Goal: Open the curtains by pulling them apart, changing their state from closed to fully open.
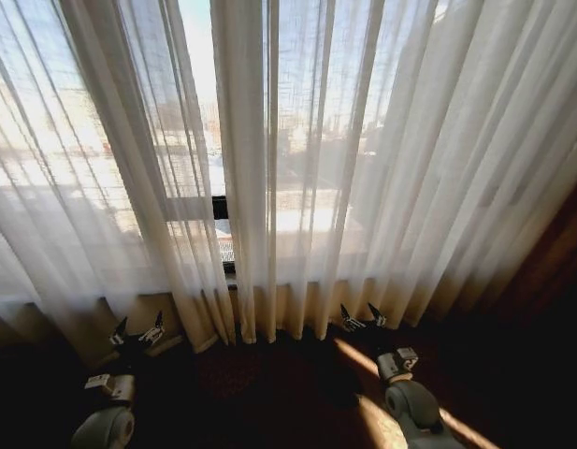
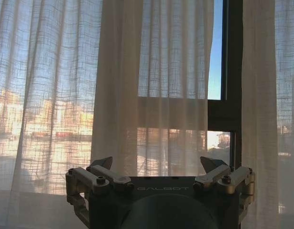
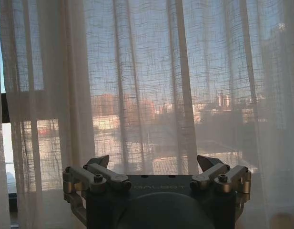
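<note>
Two sheer curtains hang across the window ahead, their pleated hems reaching down to the dark floor. Between the inner edges of the panels a narrow slit stands open near the middle, showing a strip of sky and the dark window frame; in the left wrist view that frame runs upright between two panel edges. The left gripper sits low on the left, just short of the hem, its fingers spread apart and holding nothing, with the inner edge of the left panel hanging to the right of it. The right gripper sits low on the right, also released and empty, close to the hem of the right panel. Both claws are apart from the fabric. Open dark floor lies between the two arms, and a band of sunlight crosses it by the right arm.
</note>
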Tool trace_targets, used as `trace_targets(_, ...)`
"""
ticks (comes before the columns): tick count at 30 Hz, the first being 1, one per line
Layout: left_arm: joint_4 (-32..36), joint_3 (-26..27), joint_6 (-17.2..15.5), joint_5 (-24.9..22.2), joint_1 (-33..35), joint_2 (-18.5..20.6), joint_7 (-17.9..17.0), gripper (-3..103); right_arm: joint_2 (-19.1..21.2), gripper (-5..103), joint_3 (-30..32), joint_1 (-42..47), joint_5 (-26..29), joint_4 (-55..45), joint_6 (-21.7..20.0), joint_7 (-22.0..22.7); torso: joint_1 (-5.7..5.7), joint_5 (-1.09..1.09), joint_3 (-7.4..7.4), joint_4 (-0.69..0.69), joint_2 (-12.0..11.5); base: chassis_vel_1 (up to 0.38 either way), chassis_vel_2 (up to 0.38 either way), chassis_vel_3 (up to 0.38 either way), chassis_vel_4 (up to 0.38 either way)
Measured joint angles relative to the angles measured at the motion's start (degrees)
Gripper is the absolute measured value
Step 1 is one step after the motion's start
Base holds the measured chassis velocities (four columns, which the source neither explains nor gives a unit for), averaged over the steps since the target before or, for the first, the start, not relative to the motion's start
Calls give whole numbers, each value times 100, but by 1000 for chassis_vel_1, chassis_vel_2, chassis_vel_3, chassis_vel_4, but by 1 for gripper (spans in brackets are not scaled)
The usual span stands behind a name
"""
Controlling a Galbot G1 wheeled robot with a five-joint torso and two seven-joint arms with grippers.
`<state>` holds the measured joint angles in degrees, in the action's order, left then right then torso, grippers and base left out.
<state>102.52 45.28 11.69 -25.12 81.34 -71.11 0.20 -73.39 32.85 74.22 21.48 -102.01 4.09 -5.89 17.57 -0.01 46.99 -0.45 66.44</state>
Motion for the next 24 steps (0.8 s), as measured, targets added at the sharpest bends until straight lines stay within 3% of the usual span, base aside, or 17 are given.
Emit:
trace_targets(13,0,0,0,0,1,0,0,100,-16,100,-56,-153,-30,188,103,57,-2,-1,-1,1,0,-304,317,315,-331)
trace_targets(24,0,0,0,0,3,0,0,100,1,100,-105,-324,-121,401,173,57,-14,1,-5,2,7,-35,42,34,-38)
